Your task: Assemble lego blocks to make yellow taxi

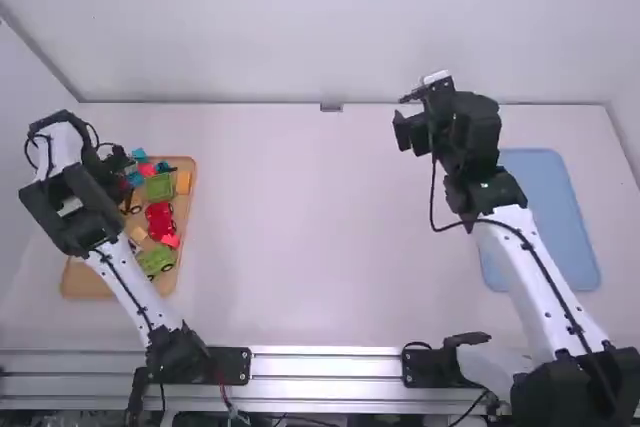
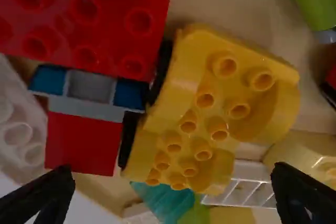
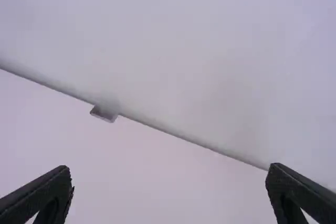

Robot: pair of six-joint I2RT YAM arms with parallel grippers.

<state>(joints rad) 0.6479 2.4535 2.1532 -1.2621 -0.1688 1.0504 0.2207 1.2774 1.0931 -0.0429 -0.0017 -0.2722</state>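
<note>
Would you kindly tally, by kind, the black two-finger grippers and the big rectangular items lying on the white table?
Black two-finger left gripper and right gripper: 2
Tan rectangular tray: 1
Blue rectangular tray or mat: 1
Total: 4

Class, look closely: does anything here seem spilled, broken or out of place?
Nothing stands out. The blocks lie jumbled at different angles in the tray, but that looks like ordinary storage. The yellow block shows no visible crack. The left arm hides part of the tray, so I cannot judge everything there.
</note>
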